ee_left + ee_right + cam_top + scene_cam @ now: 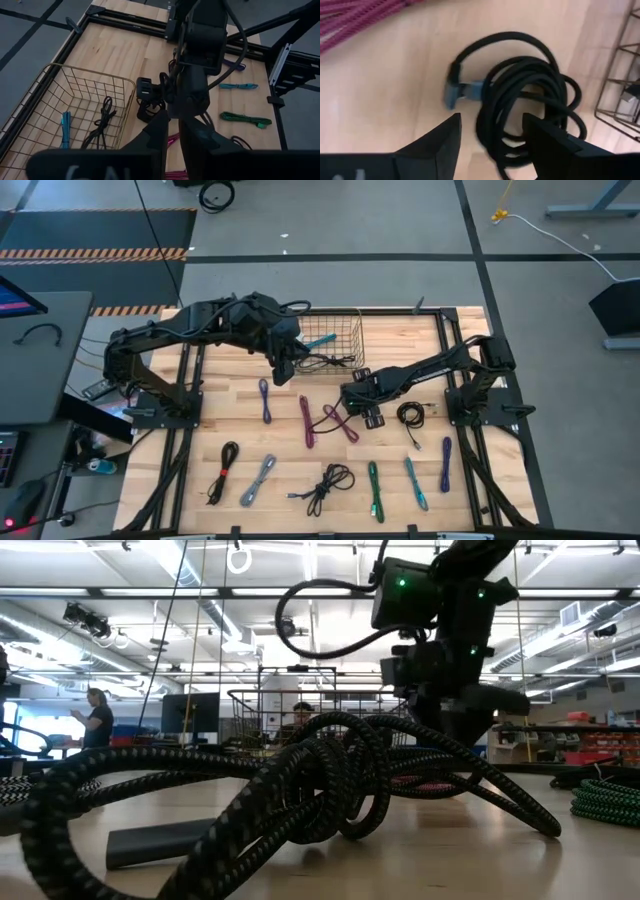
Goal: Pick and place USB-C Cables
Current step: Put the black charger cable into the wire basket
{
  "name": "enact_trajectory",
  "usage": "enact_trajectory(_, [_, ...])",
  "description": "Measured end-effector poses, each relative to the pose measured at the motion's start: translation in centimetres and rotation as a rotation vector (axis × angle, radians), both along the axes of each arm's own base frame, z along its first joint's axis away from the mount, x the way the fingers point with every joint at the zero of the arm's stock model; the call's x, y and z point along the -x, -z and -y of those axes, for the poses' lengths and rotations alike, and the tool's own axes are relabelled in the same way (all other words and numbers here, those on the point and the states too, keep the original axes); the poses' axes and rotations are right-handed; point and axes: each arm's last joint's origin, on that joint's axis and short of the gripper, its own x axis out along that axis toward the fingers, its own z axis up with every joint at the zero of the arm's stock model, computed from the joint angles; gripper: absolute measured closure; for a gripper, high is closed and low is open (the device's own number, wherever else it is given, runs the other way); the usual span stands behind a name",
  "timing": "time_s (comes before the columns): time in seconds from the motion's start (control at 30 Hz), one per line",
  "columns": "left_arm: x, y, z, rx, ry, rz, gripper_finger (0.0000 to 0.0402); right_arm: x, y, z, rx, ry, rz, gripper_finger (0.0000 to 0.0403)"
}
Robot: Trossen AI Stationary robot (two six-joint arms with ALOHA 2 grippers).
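Black coiled cable (530,95) looks light and floppy; best pinched across its bunched loops. Right tool (492,132) straddles it, spread open, while left tool (172,137) waits pinched shut near the basket (125,95).

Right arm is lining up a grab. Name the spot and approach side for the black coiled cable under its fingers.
Grip the black coiled cable across its bunched loops, coming straight down: it lies flat, and the open right gripper straddles that bundle. Skip the lone plug loop.
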Motion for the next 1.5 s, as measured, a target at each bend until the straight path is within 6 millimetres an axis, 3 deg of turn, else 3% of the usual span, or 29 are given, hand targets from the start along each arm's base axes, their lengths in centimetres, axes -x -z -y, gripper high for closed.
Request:
enact_trajectory(0.13, [0.0,0.0,0.0,0.000,0.000,-0.001,0.0351,0.0,0.2,0.1,-0.001,0.032,-0.007,0.0245])
enact_trajectory(0.33, [0.0,0.0,0.0,0.000,0.000,-0.003,0.0351,0.0,0.3,0.0,-0.039,0.039,-0.008,0.0379])
enact_trajectory(0.63, [0.0,0.0,0.0,0.000,0.000,-0.005,0.0351,0.2,-0.9,-0.3,-0.137,0.178,0.039,0.0385])
enact_trajectory(0.8, [0.0,0.0,0.0,0.000,0.000,-0.003,0.0351,0.0,-5.2,-0.5,-0.175,0.249,0.132,0.0385])
enact_trajectory(1.0, [0.0,0.0,0.0,-0.001,0.001,-0.003,0.0351,0.1,-13.6,-1.2,-0.252,0.262,0.401,0.0385])
enact_trajectory(1.2, [0.0,0.0,-0.3,-0.061,-0.077,-0.006,0.0351,2.3,-21.2,-0.8,-0.191,0.294,0.674,0.0385])
enact_trajectory(1.37, [-0.1,-0.2,-0.4,-0.109,-0.087,0.010,0.0335,5.0,-25.2,0.0,-0.087,0.333,0.838,0.0385])
enact_trajectory(1.5, [-0.4,-0.6,-0.5,-0.153,-0.081,0.059,0.0298,6.6,-26.8,0.4,-0.035,0.357,0.911,0.0385])
